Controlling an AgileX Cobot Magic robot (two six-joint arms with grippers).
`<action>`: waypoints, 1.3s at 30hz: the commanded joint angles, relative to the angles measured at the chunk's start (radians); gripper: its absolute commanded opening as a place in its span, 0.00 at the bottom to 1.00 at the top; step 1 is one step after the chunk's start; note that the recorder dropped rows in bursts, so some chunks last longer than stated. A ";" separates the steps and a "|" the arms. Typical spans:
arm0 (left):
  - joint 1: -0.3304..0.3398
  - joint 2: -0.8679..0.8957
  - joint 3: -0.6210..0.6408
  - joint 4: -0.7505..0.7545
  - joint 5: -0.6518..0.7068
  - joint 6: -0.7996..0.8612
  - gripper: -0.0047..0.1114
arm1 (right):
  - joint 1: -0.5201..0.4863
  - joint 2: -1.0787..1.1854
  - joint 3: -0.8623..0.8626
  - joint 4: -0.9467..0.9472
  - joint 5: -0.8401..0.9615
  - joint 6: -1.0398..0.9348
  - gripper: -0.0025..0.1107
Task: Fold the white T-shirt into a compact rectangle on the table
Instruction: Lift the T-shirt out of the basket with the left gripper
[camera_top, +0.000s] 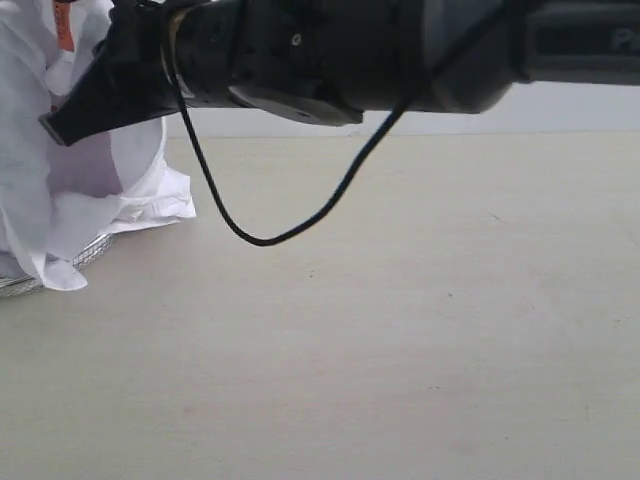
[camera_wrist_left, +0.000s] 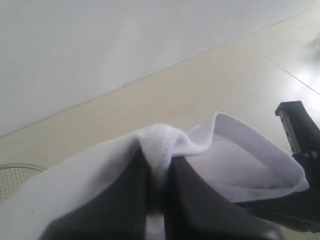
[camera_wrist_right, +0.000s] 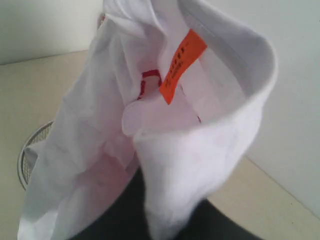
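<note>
The big pale bench (camera_top: 400, 350) is filling most of the outside view, from 3 o'clock round past 6 to 8 o'clock. A thick black arm (camera_top: 350, 50) is stretching across the top, from 2 o'clock over to 10 o'clock. Its dark tip is poking into the white T-shirt (camera_top: 60, 200).

The white T-shirt is hanging up in the air at 9 to 10 o'clock. It is all bunched and wrinkly, not lying flat on the bench. Its low part is drooping down onto a round wire basket (camera_top: 95, 250) at 8 o'clock, and the basket is sitting on the bench. A thin black cable (camera_top: 250, 238) is hanging from the arm in a loop and dipping toward the middle.

In the left wrist view, the left jaws are squeezing shut on a fold of the shirt's edge. The white cloth is spreading over both dark fingers (camera_wrist_left: 200, 210). A black piece of the other arm (camera_wrist_left: 297, 130) is sticking up just beside the cloth.

In the right wrist view, the right jaws are closed too and mostly hiding under the shirt. A thick fold by the neck hole is coming up out of them. A small orange tag (camera_wrist_right: 181, 65) is hanging inside the neck. Some red letters (camera_wrist_right: 150, 80) are peeking out just beside it.
</note>
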 joint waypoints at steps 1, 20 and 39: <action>-0.087 -0.009 0.000 0.058 0.006 0.008 0.08 | 0.000 -0.115 0.118 -0.006 0.005 -0.030 0.02; -0.300 -0.012 -0.004 0.099 -0.288 0.003 0.08 | -0.152 -0.459 0.311 -0.138 0.113 -0.069 0.02; -0.195 -0.021 -0.474 0.217 -0.237 -0.212 0.08 | -0.220 -0.493 0.072 -0.156 0.021 -0.063 0.02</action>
